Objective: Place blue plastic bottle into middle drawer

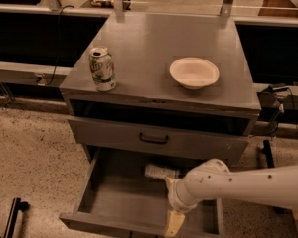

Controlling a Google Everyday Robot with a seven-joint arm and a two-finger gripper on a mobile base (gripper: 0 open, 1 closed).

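The gripper hangs inside the middle drawer, towards its right side. Its jaws are spread wide with nothing between them. One finger sits just beside the blue plastic bottle; whether they touch I cannot tell. The bottle lies on its side on the drawer floor, near the back, under the closed drawer front with the black handle.

By this, the placing looks done: the bottle rests free in the drawer. What is left, I judge, is only for the white arm to lift clear.

On the cabinet top, a green-and-white soda can stands near the front left corner and a white bowl towards the front right.
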